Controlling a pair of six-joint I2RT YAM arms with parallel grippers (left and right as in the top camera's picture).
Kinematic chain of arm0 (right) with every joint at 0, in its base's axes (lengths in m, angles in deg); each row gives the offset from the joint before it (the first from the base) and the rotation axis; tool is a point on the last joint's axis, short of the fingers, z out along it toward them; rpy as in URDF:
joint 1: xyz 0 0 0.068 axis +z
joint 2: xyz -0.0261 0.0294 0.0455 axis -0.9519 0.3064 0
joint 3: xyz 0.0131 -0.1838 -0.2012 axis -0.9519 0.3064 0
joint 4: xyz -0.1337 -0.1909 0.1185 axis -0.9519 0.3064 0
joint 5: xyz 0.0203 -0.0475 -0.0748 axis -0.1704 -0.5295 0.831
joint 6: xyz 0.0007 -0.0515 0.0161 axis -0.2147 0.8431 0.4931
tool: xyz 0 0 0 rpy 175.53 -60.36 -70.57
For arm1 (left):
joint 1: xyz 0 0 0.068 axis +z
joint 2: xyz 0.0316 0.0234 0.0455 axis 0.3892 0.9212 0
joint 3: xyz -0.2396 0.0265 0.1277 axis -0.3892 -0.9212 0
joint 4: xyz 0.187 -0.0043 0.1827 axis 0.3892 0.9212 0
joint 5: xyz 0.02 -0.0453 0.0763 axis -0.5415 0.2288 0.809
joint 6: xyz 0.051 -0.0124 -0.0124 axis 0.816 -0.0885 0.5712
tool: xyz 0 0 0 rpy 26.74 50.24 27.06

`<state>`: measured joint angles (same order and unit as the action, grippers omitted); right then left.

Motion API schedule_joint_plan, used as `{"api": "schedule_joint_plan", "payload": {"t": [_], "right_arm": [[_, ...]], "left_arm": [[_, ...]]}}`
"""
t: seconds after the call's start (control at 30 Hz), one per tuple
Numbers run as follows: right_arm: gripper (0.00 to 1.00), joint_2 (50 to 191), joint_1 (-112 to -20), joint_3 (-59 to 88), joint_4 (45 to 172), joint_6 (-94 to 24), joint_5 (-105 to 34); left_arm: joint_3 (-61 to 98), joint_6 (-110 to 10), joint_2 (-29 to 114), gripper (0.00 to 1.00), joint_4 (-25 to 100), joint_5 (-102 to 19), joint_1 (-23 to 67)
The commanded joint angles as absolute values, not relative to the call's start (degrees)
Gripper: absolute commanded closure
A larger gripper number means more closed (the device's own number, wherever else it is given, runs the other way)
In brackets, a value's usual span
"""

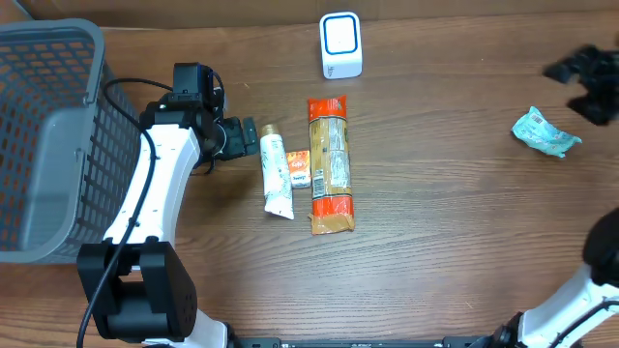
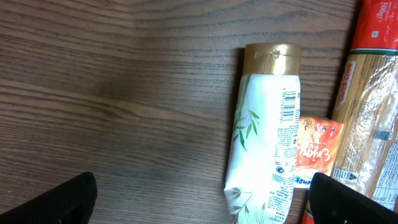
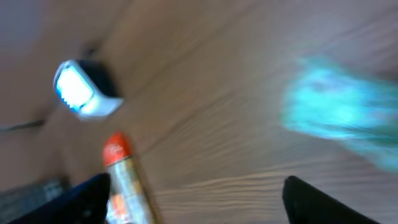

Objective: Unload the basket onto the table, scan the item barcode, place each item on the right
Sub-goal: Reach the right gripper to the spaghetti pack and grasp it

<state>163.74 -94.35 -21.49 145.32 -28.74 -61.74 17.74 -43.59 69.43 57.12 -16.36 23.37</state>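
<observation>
Wood table (image 1: 435, 242), teal packet (image 1: 546, 132) near right hand (image 3: 200, 200)

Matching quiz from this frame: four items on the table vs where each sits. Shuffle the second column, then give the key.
Things:
1. white tube
2. barcode scanner
3. teal packet
4. grey basket

Places:
A. far right, alone
B. far left
C. top centre, beyond the spaghetti pack
D. between the left gripper and the orange sachet

Pairs: 1-D, 2-C, 3-A, 4-B
</observation>
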Motion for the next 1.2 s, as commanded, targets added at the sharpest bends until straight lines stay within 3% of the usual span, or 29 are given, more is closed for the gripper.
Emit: {"api": "schedule_joint_plan", "payload": {"t": [0.0, 0.17, 0.2, 0.43, 0.97, 1.1, 1.17], "right_arm": [[0.04, 163.59, -83.18, -21.97, 145.41, -27.30, -66.15], [0.13, 167.24, -70.44, -20.16, 143.20, -27.39, -65.74], [0.19, 168.84, -66.22, -19.09, 141.93, -27.73, -65.74], [0.19, 174.08, -54.22, -13.78, 135.77, -33.26, -63.62], [0.23, 178.69, -47.93, -2.17, 117.32, -36.85, -63.62], [0.24, 179.07, -46.46, 0.69, 112.47, -42.42, -60.67], [0.29, 180.11, -45.83, 1.74, 110.42, -44.61, -60.21]], "left_arm": [[18.37, -42.51, 68.93, 0.00, 56.97, -15.98, 23.26], [18.37, -42.51, 68.93, 0.00, 56.97, -16.01, 23.26], [18.37, -42.51, 68.93, 0.00, 56.97, -15.98, 23.26], [18.37, -42.51, 68.93, 0.00, 56.97, -15.98, 23.26], [18.37, -42.51, 68.93, 0.00, 56.97, -15.98, 23.26], [18.37, -42.51, 68.93, 0.00, 56.97, -15.98, 23.26], [18.37, -42.51, 68.93, 0.00, 56.97, -15.98, 23.26]]}}
